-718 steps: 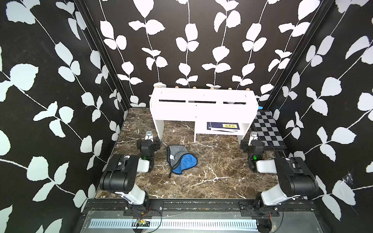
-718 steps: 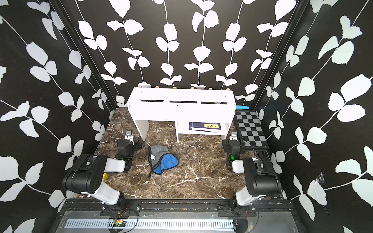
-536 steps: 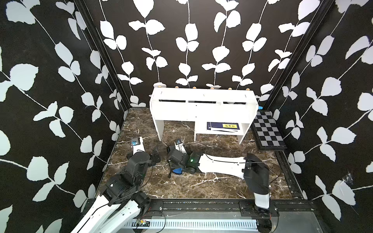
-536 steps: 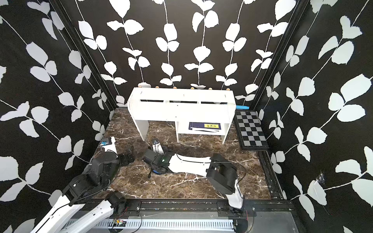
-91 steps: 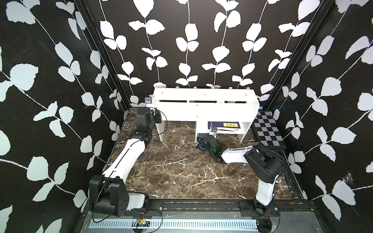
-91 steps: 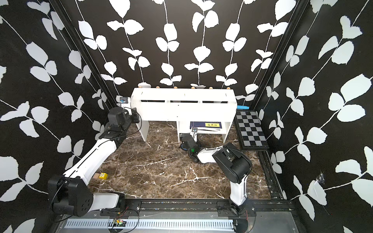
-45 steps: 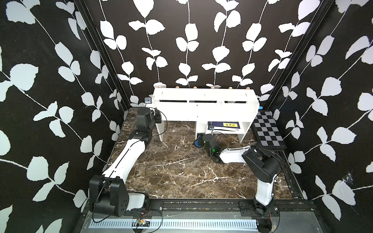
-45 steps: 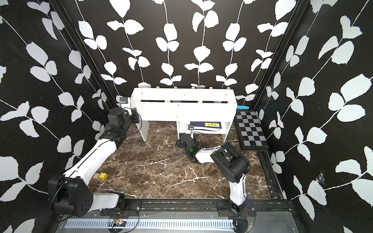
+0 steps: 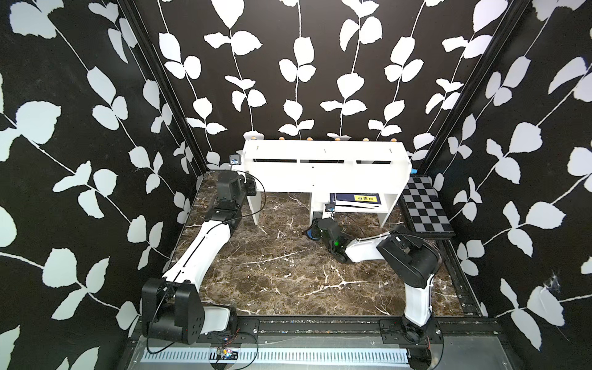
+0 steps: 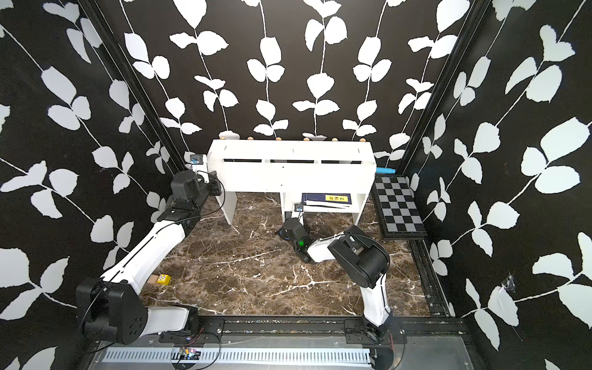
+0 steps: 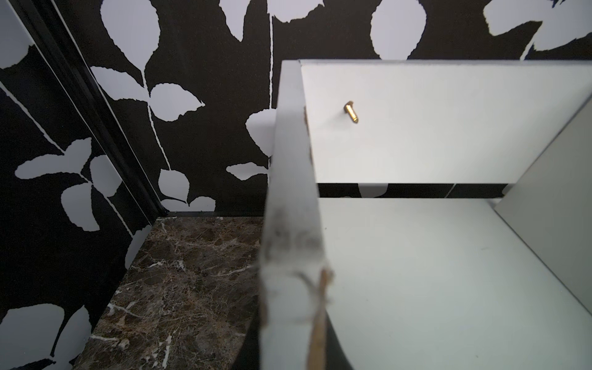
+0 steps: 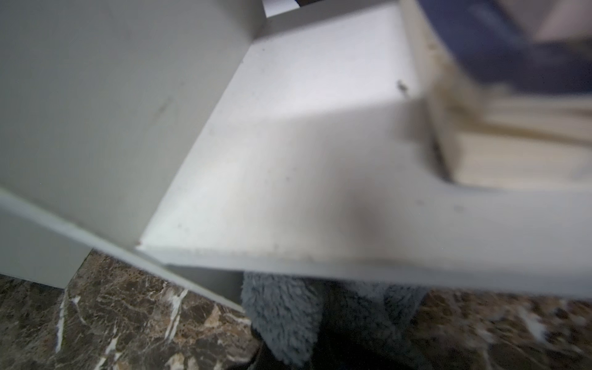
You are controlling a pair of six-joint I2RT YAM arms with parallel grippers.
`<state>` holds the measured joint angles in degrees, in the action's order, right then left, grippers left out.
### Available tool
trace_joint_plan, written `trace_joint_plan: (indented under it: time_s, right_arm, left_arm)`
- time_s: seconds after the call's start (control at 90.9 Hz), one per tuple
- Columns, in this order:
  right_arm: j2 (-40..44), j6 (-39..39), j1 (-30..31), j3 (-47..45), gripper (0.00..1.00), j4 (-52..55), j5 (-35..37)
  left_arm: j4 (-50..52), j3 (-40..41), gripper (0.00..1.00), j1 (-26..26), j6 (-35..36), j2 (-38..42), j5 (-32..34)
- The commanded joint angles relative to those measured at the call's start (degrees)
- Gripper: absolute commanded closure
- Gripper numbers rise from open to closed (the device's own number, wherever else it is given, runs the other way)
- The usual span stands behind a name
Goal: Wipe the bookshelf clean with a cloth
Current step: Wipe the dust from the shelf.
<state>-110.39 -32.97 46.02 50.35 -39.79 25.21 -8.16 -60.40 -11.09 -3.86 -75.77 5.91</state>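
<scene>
Now your left gripper [image 9: 250,188] clamps the left side panel of the bookshelf [image 9: 326,173], while your right gripper [image 9: 320,224], closed on the cloth [image 12: 282,320], sits low beside its middle upright

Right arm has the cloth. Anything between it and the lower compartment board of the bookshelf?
Nothing visible stands between the cloth and the board's front edge on the bookshelf; the cloth sits close in front of that edge. On the board itself a blue book covers part of the surface, so a wipe there would likely meet it.
</scene>
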Motion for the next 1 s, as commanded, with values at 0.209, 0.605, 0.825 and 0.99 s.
trace_joint_plan:
  time_s: [0.209, 0.605, 0.825, 0.99]
  right_arm:
    - [16.2, -1.3, -6.72, -11.39, 1.0, 7.68, 21.97]
    - [33.36, 2.47, -10.21, -20.46, 1.0, 16.16, 19.56]
    - [39.12, 15.18, -0.74, -14.87, 1.0, 15.76, 15.18]
    - [35.3, 17.77, 4.59, -8.21, 1.0, 12.46, 14.45]
  left_arm:
    - [-1.33, 1.15, 1.0, -0.41, -1.47, 2.29, 2.25]
    - [-1.07, 1.12, 1.0, -0.42, -1.3, 2.38, 2.84]
    - [-0.96, 1.03, 1.0, -0.42, -1.43, 2.36, 2.53]
    - [-1.13, 1.21, 1.0, -0.42, -1.45, 2.47, 2.47]
